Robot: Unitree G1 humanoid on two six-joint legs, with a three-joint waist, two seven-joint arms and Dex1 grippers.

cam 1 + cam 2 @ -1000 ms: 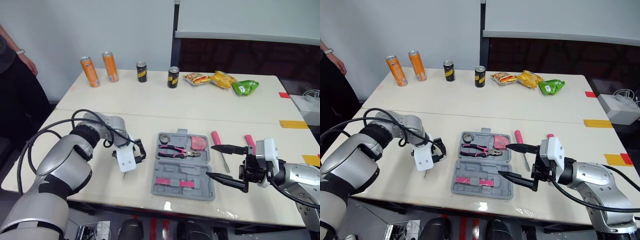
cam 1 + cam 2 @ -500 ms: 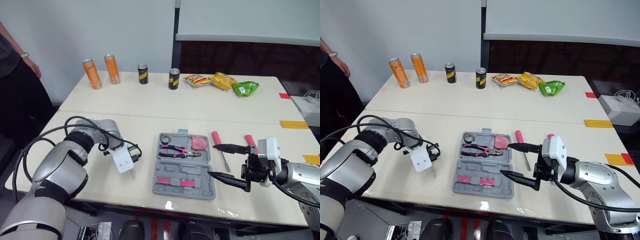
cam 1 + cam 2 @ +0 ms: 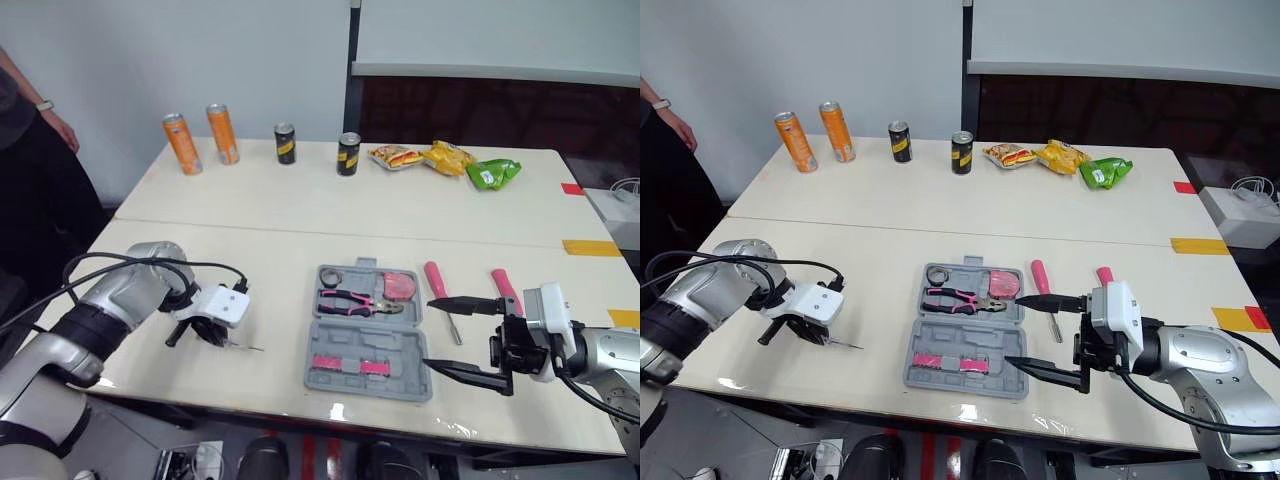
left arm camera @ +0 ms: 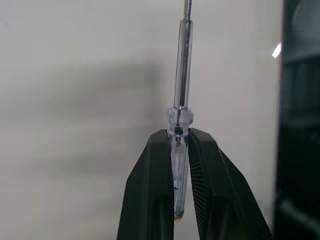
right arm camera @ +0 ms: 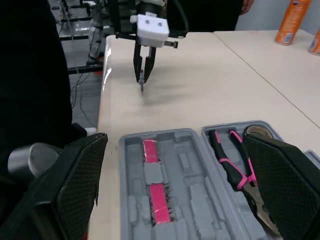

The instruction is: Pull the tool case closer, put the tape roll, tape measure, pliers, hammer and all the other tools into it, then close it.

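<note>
The grey tool case [image 3: 400,346] lies open at the table's front middle. Its far half holds pink-handled pliers [image 3: 358,302], a tape roll [image 3: 329,274] and a red tape measure [image 3: 399,286]. Two pink-handled tools [image 3: 437,283] [image 3: 503,286] lie on the table right of the case. Left of the case, my left gripper [image 3: 215,338] is shut on a thin clear screwdriver [image 4: 183,75], held low over the table with its tip toward the case. My right gripper [image 3: 430,332] hangs open at the case's right edge, with nothing between its fingers.
Two orange cans [image 3: 182,143] and two dark cans [image 3: 346,154] stand along the far table edge, with snack bags [image 3: 445,158] to their right. A person [image 3: 25,150] stands at the far left. Cables loop around my left arm.
My left gripper has shut on the clear screwdriver and drawn back to the left, away from the case, its wrist turning low. The right gripper stays open, hardly moved.
</note>
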